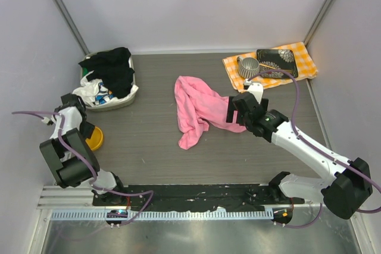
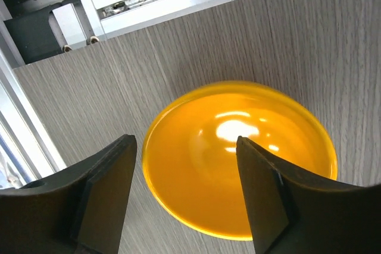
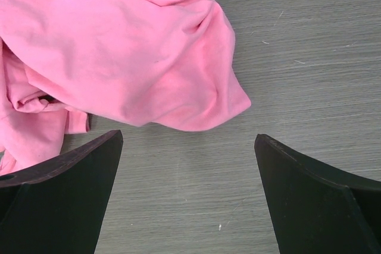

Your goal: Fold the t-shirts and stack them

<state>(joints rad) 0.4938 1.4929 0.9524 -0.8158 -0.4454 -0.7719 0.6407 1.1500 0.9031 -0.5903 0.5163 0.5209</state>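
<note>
One pink t-shirt [image 1: 193,108]: crumpled mid-table, its edge just ahead of the right gripper [image 3: 187,137], not touching.
Right gripper: spread wide, empty.
Left gripper [image 2: 184,141]: wide, above yellow bowl [image 2: 238,165].
Top view only: clothes basket [image 1: 132,94], far left.

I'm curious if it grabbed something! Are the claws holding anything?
Nothing is held. The right claw is open at the crumpled pink t-shirt's edge; the left claw is open over the round yellow bowl.
</note>
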